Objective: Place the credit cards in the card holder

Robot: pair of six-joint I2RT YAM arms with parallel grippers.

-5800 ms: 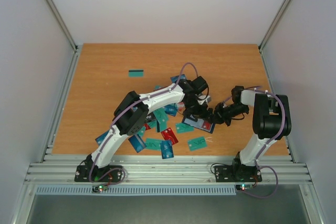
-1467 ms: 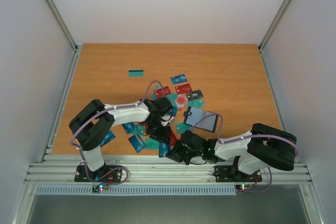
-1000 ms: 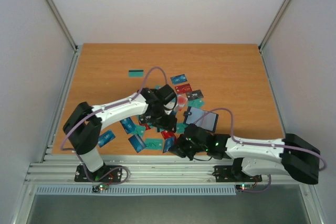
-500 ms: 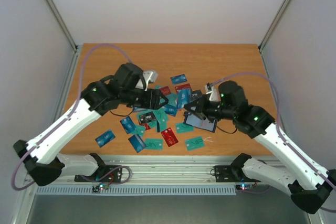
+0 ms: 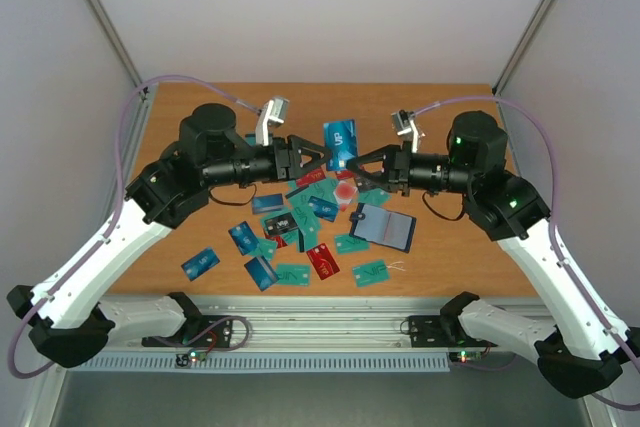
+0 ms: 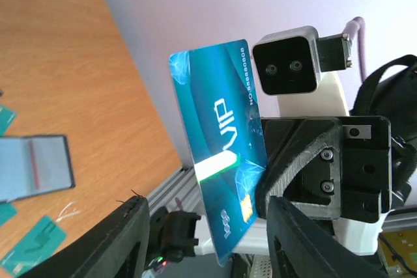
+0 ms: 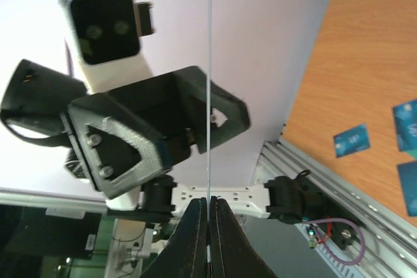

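Observation:
Both arms are raised and face each other above the table. My right gripper (image 5: pixel 365 162) (image 7: pixel 208 221) is shut on the lower edge of a blue credit card (image 5: pixel 340 137) (image 6: pixel 218 154) marked VIP, holding it upright in the air. In the right wrist view the card (image 7: pixel 208 63) shows edge-on as a thin line. My left gripper (image 5: pixel 315 155) (image 6: pixel 208 245) is open, with one finger on each side of this card and a gap on both sides. The card holder (image 5: pixel 384 227) (image 6: pixel 32 167) lies open on the table below. Several more credit cards (image 5: pixel 290 222) are scattered left of it.
A lone teal card (image 5: pixel 260 139) lies further back on the left. A blue card (image 5: pixel 200 263) and a red one (image 5: pixel 322 261) lie near the front edge. A small red object (image 5: pixel 345 190) sits among the cards. Grey walls enclose the table.
Both arms have risen from low over the card pile to meet in the air. The right gripper has carried the blue card up, and the left gripper now straddles it.

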